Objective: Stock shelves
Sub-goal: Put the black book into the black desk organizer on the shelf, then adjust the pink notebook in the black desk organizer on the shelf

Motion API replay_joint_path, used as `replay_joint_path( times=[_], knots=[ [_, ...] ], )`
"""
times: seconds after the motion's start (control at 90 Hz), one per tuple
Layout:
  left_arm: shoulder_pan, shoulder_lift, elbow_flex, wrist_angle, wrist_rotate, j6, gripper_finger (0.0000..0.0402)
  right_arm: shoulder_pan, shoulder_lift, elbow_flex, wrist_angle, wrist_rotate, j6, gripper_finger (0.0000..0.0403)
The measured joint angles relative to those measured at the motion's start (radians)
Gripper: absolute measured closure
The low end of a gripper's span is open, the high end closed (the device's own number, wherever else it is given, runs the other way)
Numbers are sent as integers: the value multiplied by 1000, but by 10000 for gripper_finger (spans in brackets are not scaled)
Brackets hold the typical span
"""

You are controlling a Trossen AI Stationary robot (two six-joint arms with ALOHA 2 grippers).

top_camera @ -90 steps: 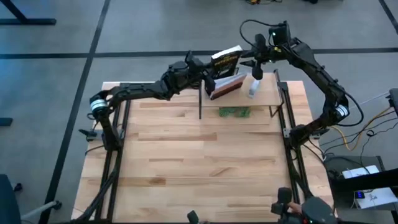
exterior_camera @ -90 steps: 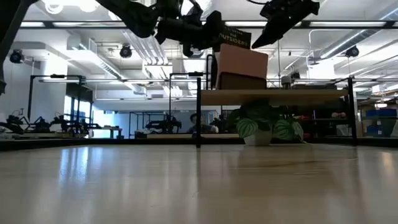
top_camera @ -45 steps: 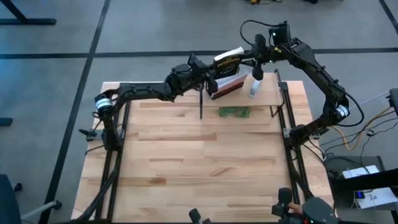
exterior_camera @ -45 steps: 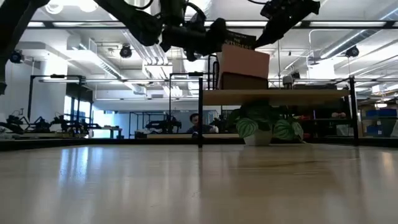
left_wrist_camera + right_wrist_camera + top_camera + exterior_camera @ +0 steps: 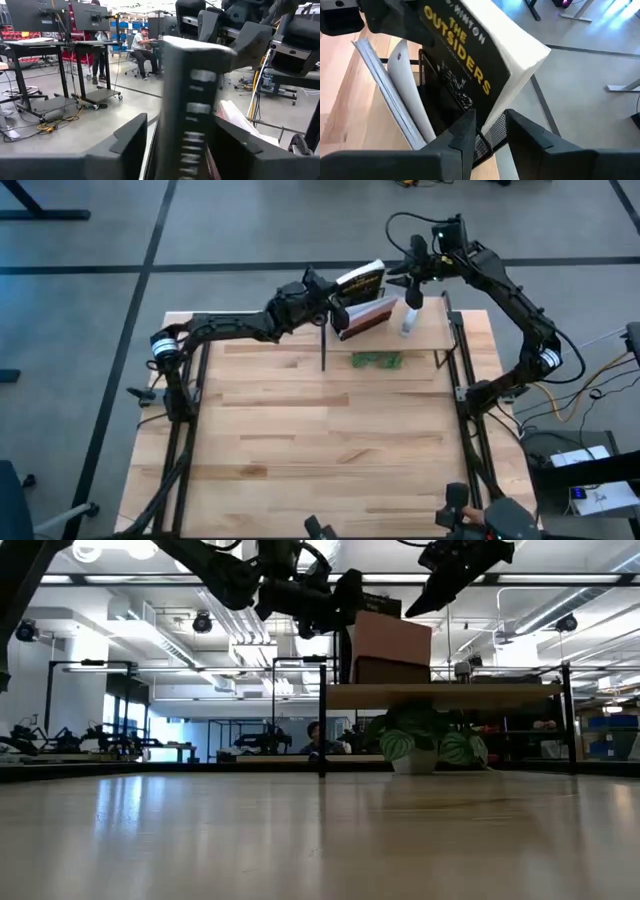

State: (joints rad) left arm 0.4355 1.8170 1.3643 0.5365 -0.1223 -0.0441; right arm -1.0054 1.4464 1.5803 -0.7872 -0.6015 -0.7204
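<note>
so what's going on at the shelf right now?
The left gripper holds a black paperback above the small wooden shelf at the table's far edge, over the wire book rack where other books already stand. The right gripper hovers close by with its fingers apart, holding nothing. A white bottle stands on the shelf, and a leafy plant sits under it.
</note>
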Motion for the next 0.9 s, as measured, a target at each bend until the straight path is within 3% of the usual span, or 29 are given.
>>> replay_joint_path(
  times=[0.167,0.556,0.9],
  knots=[
    [0,-27,0,0,0,0,202,11,-3,0,0,0,1,299],
    [0,-142,0,-75,1,73,225,35,-54,-1,-1,2,7,299],
    [-10,-339,0,-425,5,114,217,171,-76,-1,-46,-8,29,331]
  ],
)
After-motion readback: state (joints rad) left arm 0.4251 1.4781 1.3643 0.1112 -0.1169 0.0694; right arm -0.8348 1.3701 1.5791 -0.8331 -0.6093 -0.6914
